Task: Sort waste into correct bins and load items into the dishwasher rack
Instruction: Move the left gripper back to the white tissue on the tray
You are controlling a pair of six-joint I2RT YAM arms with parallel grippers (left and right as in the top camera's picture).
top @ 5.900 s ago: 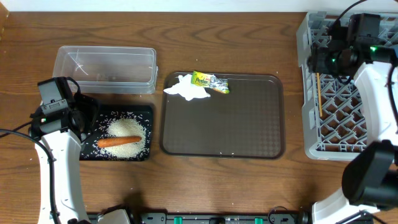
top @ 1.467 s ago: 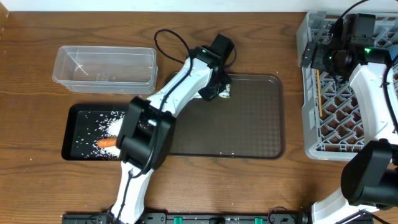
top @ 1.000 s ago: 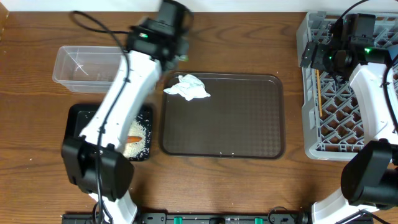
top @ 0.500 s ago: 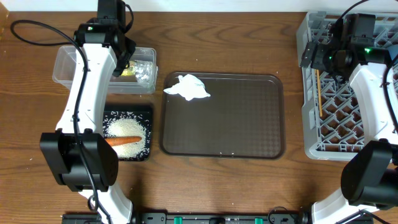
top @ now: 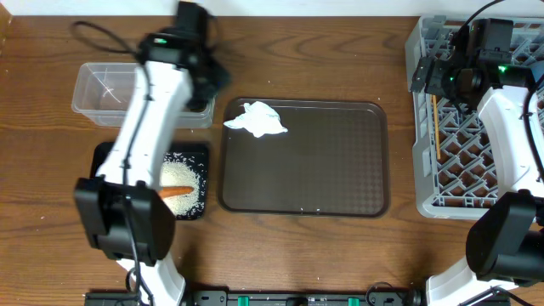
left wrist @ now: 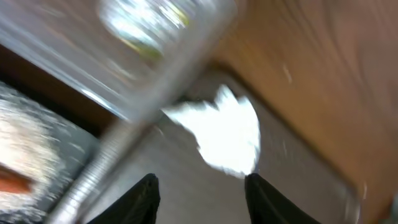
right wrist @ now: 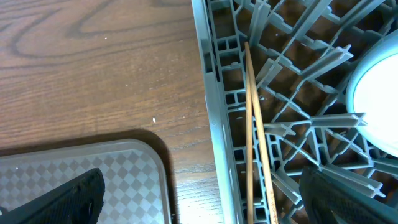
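My left gripper (top: 208, 78) is a blur over the right end of the clear tub (top: 106, 89). Its jaws (left wrist: 202, 199) are open and empty. In the left wrist view, a yellow-green smear of the wrapper (left wrist: 146, 18) lies inside the tub, and the white tissue (left wrist: 227, 134) lies just ahead on the brown tray. The tissue (top: 255, 119) sits at that tray's back left corner. Rice (top: 183, 180) and the carrot (top: 177, 191) lie in the black tray (top: 202, 153). My right gripper (right wrist: 205, 199) hangs wide open and empty over the grey rack's (top: 450, 183) left edge, above the chopsticks (right wrist: 252, 124).
The brown serving tray (top: 314, 161) fills the middle of the table. The pale rim of a round dish (right wrist: 376, 93) shows in the rack in the right wrist view. Loose rice grains are scattered over the black tray. My left arm stretches over the black tray and the tub.
My left gripper has opened and left the wrapper in the clear tub. It has swung right, toward the brown tray. The right arm has not moved.
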